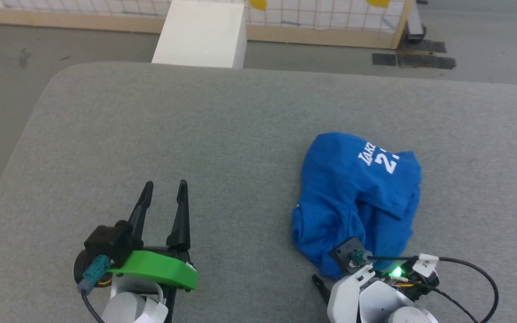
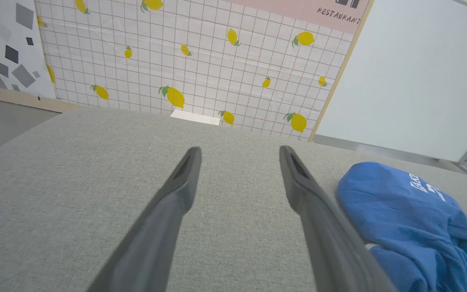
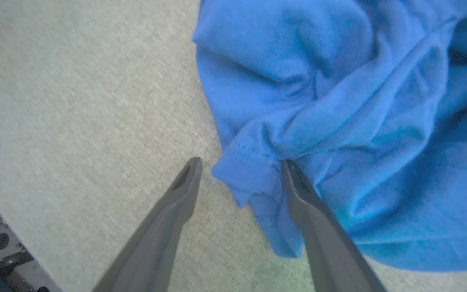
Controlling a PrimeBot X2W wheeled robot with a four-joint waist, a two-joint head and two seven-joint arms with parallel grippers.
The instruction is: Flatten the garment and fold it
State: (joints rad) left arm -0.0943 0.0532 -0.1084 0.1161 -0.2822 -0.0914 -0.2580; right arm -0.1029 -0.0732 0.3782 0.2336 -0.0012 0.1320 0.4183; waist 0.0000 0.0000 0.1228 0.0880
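The garment [image 1: 357,197] lies crumpled in a bright blue heap on the right half of the grey table, with part of its white print facing up. My right gripper [image 3: 240,163] is open and tilted down over the heap's near edge. A stitched hem corner of the garment [image 3: 339,101] sits between its fingers, and the right finger [image 3: 298,190] rests against a fold. My left gripper [image 1: 165,184] hovers open and empty over bare table, well to the left of the heap. In the left wrist view the left gripper [image 2: 239,150] has the garment [image 2: 412,219] off to its right.
The grey padded table [image 1: 195,134] has a rounded far-left corner, with grey floor beyond its left and far edges. A white block [image 1: 202,33] stands past the far edge. Behind it runs a gridded wall with lemon prints [image 2: 201,61].
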